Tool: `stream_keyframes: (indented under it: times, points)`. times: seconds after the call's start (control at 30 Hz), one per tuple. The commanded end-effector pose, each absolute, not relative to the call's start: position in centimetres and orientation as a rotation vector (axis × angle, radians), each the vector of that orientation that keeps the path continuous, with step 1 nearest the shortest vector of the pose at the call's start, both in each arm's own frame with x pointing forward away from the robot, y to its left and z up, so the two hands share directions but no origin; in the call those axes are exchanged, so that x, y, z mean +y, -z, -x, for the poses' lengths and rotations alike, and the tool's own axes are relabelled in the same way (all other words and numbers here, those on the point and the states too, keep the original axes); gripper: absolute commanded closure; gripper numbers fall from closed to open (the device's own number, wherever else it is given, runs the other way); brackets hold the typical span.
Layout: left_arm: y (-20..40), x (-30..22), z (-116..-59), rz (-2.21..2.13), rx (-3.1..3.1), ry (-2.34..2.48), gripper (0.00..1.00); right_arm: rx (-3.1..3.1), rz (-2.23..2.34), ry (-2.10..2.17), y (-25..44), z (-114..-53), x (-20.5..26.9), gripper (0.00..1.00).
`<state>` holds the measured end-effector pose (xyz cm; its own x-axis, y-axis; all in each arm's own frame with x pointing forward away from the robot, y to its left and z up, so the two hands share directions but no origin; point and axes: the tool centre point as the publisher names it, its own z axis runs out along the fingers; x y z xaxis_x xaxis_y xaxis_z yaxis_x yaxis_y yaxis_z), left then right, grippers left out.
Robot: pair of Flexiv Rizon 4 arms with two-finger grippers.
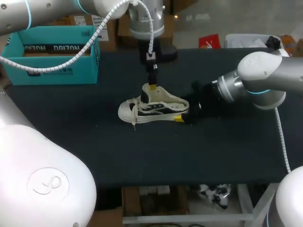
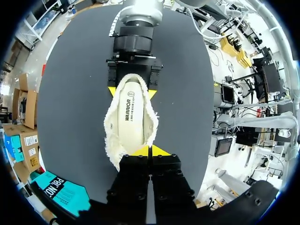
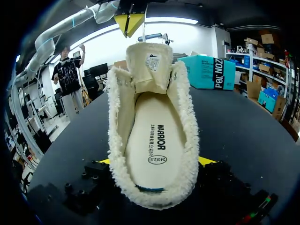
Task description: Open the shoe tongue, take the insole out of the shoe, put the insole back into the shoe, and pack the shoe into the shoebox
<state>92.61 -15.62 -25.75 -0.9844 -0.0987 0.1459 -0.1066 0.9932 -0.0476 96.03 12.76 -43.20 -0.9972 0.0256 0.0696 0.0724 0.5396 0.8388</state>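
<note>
Head view shows the shoe [image 1: 151,109] lying mid-table [image 1: 213,151], with the shoebox [image 1: 61,71] at the far left corner. The left gripper [image 1: 152,86] is shut just above the top of the tongue [image 3: 150,63], which stands upright. The right gripper [image 1: 179,118] clamps the heel from both sides. The insole [image 3: 152,140] lies flat inside, so the tongue-opening step looks about done. Next, the left gripper must reach in for the insole's edge.
</note>
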Motion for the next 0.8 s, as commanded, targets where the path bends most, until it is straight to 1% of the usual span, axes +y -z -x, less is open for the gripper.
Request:
stream_keyframes:
  times: [0.03,0.17,0.47,0.8]
  points:
    - [25.6,-15.8,-92.6,-0.156,-2.993,-0.061,1.0,-2.712,0.086,1.486,43.9,-96.1,12.8,1.0]
    - [26.0,-16.1,-92.7,-0.156,-3.016,-0.043,1.0,-2.712,0.086,1.486,43.9,-96.1,12.8,1.0]
    - [30.5,-17.5,-92.7,-0.056,-3.056,-0.163,1.0,-2.712,0.086,1.486,43.9,-96.1,12.8,1.0]
    - [34.4,-17.3,-93.4,0.011,-3.041,-0.167,1.0,-2.712,0.086,1.486,43.9,-96.1,12.8,1.0]
